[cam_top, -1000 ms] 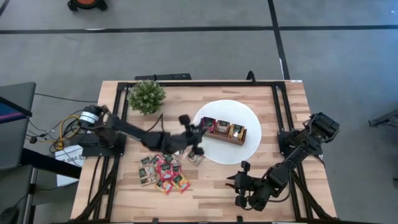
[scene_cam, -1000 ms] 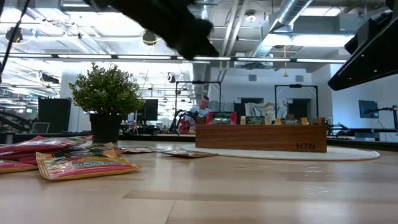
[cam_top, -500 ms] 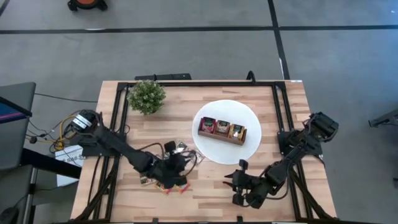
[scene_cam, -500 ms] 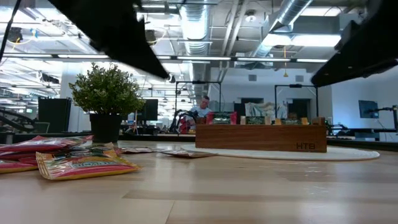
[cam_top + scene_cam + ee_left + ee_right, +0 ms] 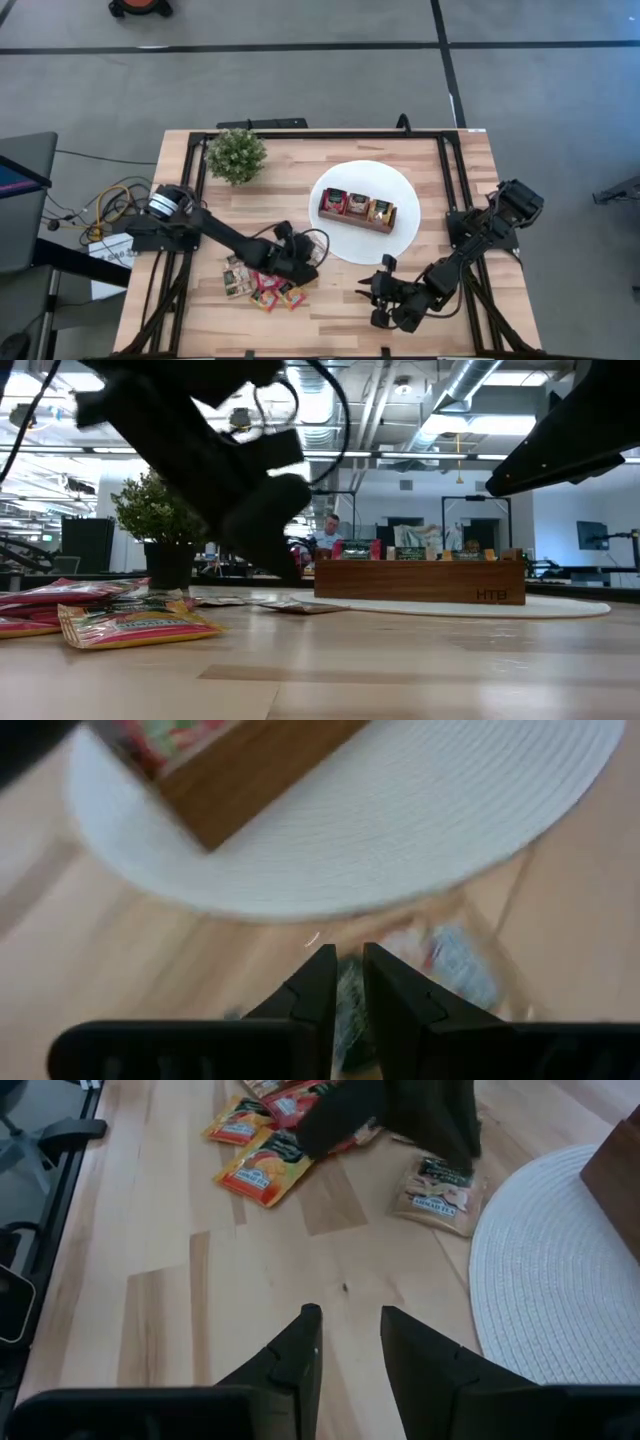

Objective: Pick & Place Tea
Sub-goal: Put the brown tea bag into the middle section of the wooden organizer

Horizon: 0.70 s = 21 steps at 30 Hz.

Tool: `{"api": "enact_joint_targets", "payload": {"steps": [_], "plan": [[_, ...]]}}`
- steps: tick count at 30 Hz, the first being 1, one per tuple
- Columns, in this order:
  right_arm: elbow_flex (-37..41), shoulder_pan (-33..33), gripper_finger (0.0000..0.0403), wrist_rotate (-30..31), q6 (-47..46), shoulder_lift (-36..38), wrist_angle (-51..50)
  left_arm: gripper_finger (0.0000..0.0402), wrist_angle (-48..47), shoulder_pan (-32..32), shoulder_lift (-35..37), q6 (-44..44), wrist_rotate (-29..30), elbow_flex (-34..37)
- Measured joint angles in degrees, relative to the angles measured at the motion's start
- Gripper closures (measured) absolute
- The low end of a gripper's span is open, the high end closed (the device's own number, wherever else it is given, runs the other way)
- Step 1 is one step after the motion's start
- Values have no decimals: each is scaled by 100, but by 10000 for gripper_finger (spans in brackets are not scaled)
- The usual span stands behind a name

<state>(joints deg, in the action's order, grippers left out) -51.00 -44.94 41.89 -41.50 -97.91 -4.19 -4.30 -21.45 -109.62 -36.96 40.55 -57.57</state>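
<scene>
My left gripper [image 5: 303, 268] hangs low between the tea pile [image 5: 262, 288] and the white plate [image 5: 400, 190]. It slants down over a lone pale sachet [image 5: 435, 1195] that lies flat on the table by the plate's rim. Its fingers [image 5: 350, 958] stand a narrow gap apart, with that sachet [image 5: 450, 965] blurred just beyond them. Red, orange and green sachets [image 5: 265, 1160] lie loose in the pile. The wooden tray [image 5: 357, 208] stands on the plate with sachets in its compartments. My right gripper [image 5: 378, 280] waits open near the front edge, above bare wood [image 5: 350, 1320]. My left gripper slants down from the table's left over the pale sachet [image 5: 440, 1180]. Its own dark fingers hide the sachet's near part, and I cannot tell whether the fingertips touch it. The sachet lies flat on the table.
A small potted plant [image 5: 236, 155] stands at the far left corner. Black frame rails [image 5: 190, 180] run along the table's left, right and far sides. Bare wood lies between the two grippers near the front edge.
My left gripper has left the plate's left rim, swung toward the table's near edge over the tea pile, and come down low beside the plate, its wrist rolling on the way. My right gripper has kept still. No sachet has visibly shifted.
</scene>
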Motion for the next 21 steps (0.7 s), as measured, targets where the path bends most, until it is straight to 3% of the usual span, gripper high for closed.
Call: {"api": "enact_joint_targets", "payload": {"steps": [8, 16, 21], "plan": [[0, -42, 305, -17, 9, 1, 1, 358, 1383, 125, -437, 744, -1064, -3], [32, -40, 305, -12, 0, 0, 8, 358, 3826, -480, -422, 2803, -1778, -7], [237, -36, 305, -51, -46, -26, 151, 358, 3408, -870, -422, 3329, -1478, -65]]}}
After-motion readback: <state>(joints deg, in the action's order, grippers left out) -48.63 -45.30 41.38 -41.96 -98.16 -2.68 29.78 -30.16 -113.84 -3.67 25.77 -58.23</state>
